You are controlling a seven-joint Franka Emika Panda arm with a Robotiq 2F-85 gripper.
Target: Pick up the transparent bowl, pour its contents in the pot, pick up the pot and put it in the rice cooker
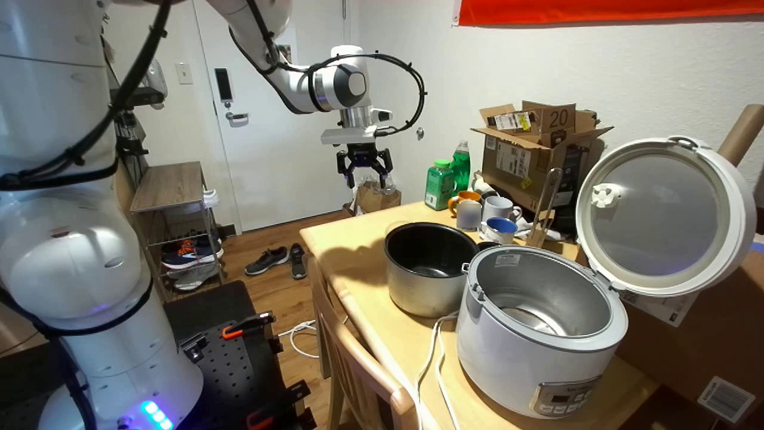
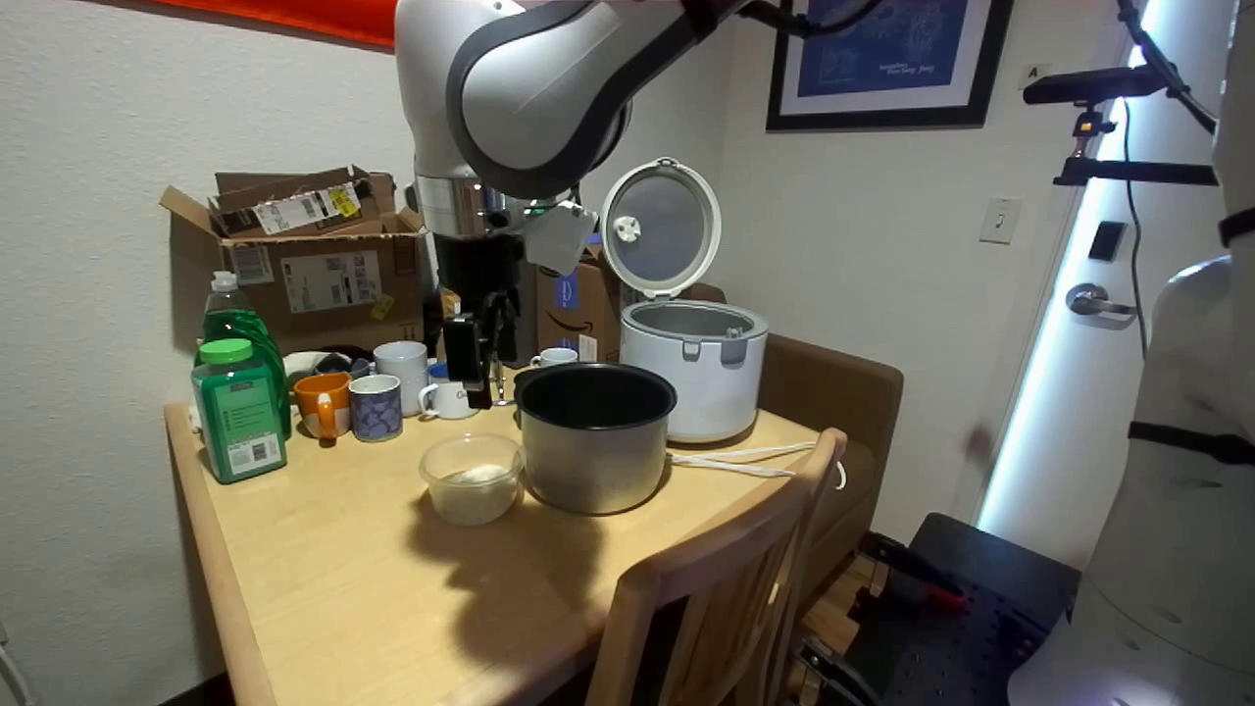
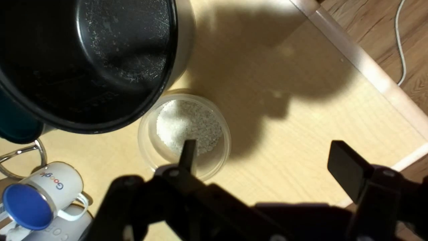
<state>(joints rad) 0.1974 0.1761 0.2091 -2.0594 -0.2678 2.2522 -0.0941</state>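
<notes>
The transparent bowl (image 2: 473,502) stands upright on the table beside the pot, with white grains (image 3: 205,125) inside. It also shows in the wrist view (image 3: 214,162); in an exterior view it is mostly hidden behind the pot. The dark grey pot (image 1: 418,292) stands next to the rice cooker; its black inside looks bare in the wrist view (image 3: 127,47). The white rice cooker (image 1: 525,370) has its lid (image 1: 656,215) open and nothing visible inside. My gripper (image 1: 366,181) is open and empty above the table; in the wrist view (image 3: 264,147) one fingertip overlaps the bowl.
Several mugs (image 2: 376,407), green bottles (image 2: 238,412) and cardboard boxes (image 2: 333,279) stand along the wall side of the table. A white cord (image 2: 735,459) lies beside the cooker. A wooden chair (image 2: 726,549) stands at the table edge.
</notes>
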